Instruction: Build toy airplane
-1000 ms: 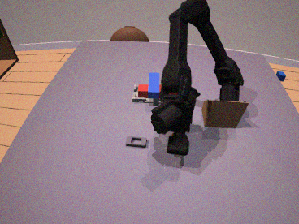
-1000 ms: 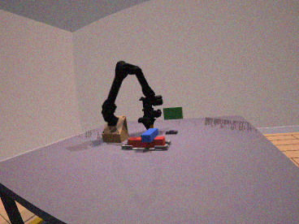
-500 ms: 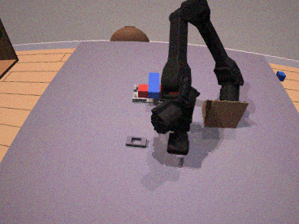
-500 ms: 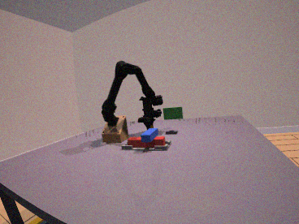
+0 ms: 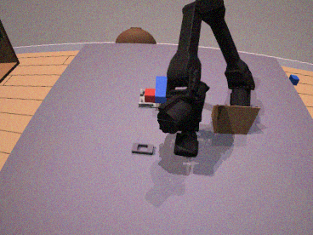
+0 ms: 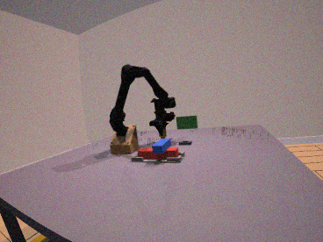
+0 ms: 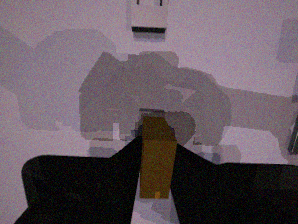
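Observation:
The red fuselage (image 5: 150, 95) (image 6: 172, 152) lies in the grey jig (image 5: 141, 105) (image 6: 176, 160), with the blue wing (image 5: 161, 88) (image 6: 161, 145) across its top. The arm hides part of them in the top view. My gripper (image 5: 186, 149) (image 6: 162, 130) (image 7: 152, 141) is shut on the orange-yellow tail fin, apart from the jig. The fin (image 6: 163, 133) (image 7: 157, 170) sits between both fingers in the wrist view and sticks out below them in the exterior view. Its exact height over the table is hard to tell.
A small dark piece with a rectangular opening (image 5: 137, 149) (image 6: 185, 143) lies on the table near the gripper. The brown wedge-shaped block (image 5: 236, 120) (image 6: 123, 146) stands by the arm's base. A green panel (image 6: 187, 122) shows behind the gripper in the exterior view.

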